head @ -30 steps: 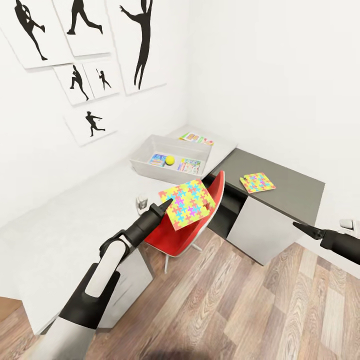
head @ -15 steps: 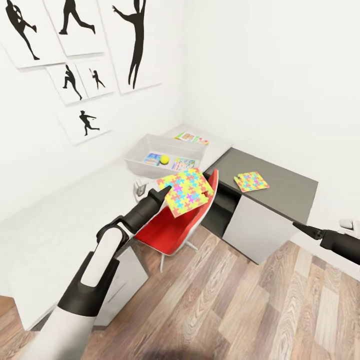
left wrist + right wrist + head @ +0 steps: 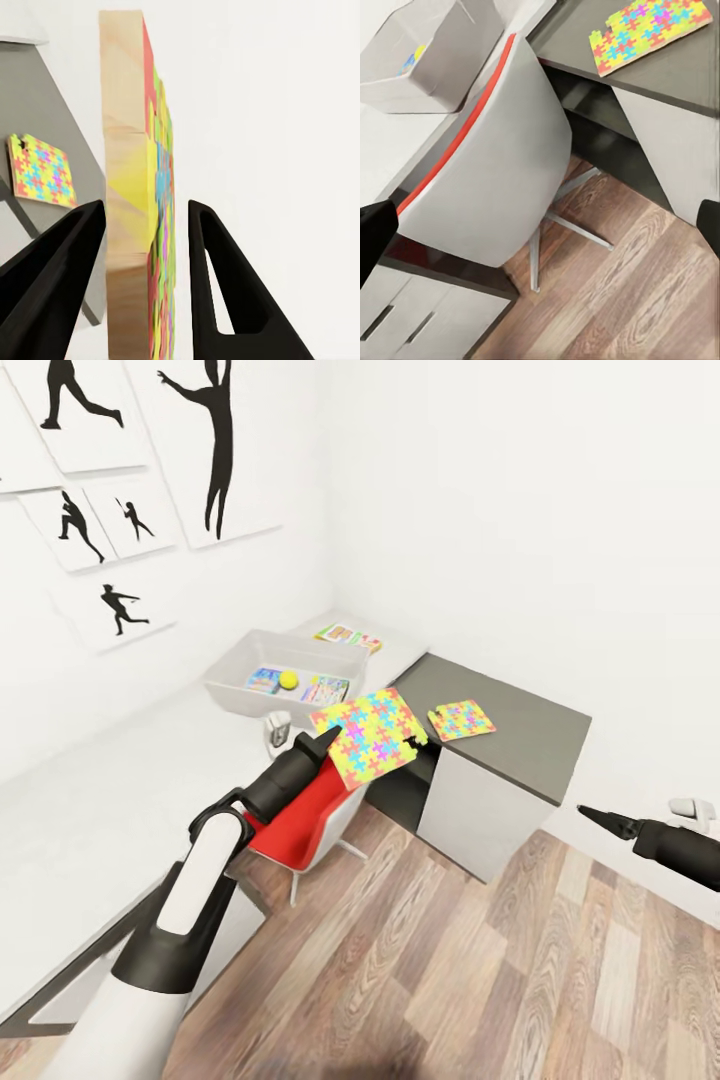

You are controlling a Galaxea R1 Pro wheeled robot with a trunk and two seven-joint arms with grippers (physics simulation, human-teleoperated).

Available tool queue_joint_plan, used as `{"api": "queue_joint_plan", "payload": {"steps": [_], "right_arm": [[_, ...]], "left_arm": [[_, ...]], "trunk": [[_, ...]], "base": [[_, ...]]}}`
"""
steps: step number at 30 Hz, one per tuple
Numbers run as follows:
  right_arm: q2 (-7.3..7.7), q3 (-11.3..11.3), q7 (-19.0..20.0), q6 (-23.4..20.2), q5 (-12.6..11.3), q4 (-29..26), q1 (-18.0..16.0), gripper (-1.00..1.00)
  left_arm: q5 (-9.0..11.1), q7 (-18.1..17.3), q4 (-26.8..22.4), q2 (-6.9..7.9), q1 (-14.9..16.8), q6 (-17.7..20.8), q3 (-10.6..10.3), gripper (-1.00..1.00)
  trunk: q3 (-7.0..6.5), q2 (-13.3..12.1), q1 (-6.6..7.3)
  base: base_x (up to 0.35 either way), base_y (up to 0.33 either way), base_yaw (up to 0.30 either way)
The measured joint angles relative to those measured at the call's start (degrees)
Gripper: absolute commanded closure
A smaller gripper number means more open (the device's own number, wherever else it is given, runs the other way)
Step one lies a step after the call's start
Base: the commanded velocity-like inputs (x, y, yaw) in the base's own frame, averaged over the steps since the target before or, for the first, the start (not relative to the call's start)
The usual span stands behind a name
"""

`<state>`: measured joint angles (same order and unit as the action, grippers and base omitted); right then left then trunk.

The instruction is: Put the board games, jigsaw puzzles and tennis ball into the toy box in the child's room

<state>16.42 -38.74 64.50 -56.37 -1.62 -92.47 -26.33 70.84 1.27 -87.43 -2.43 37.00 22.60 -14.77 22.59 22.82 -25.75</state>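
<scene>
1. White-walled room, L-shaped desk [image 3: 520, 710]; toy box [image 3: 232, 682] sits at its corner.
2. Left end effector [image 3: 328, 738] grips one jigsaw puzzle [image 3: 368, 736] by its edge, raised over the red chair [image 3: 295, 828], presumably for carrying to the box.
3. Puzzle: thin, multicoloured, wood-backed.
4. Second puzzle [image 3: 461, 719] lies on the desk.
5. Right end effector [image 3: 592, 816]: empty, jaws open.

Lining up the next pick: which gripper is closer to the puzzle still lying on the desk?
Right. The left gripper, shut on the held puzzle, hangs well away from the puzzle on the desk. The right gripper is closer, out over the floor.
</scene>
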Motion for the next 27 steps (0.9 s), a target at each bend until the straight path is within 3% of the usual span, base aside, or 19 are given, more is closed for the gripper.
{"api": "queue_joint_plan", "payload": {"steps": [6,12,18,23,27], "right_arm": [[0.0,0.1,0.2,0.1,0.0,0.0,0.0,-1.0],[-0.05,0.2,0.2,0.1,-0.1,0.0,0.0,-1.0],[-0.25,0.3,0.2,0.1,-0.1,0.0,0.0,-1.0],[-0.52,0.4,0.2,0.1,-0.1,0.0,0.0,-1.0],[-0.87,0.4,0.2,0.1,-0.1,0.0,0.1,-1.0]], "left_arm": [[0.3,0.0,-0.2,0.51,-0.1,0.0,0.6,1.0],[0.4,0.1,-0.8,0.94,-0.4,0.0,1.5,1.0],[0.5,1.1,-0.9,1.15,-0.2,1.5,5.3,1.0],[0.5,2.0,-0.6,1.33,0.0,6.0,10.5,1.0],[0.5,2.4,-0.5,1.22,0.1,7.5,12.8,1.0]], "trunk": [[0.0,0.0,0.0],[0.0,0.0,0.0],[0.0,0.0,0.0],[0.0,0.0,0.0],[0.0,0.0,0.0]], "base": [[0.022,-0.064,-0.005],[0.004,-0.01,0.193],[0.001,-0.003,0.267],[0.0,-0.001,0.284],[0.0,0.0,0.289]]}}
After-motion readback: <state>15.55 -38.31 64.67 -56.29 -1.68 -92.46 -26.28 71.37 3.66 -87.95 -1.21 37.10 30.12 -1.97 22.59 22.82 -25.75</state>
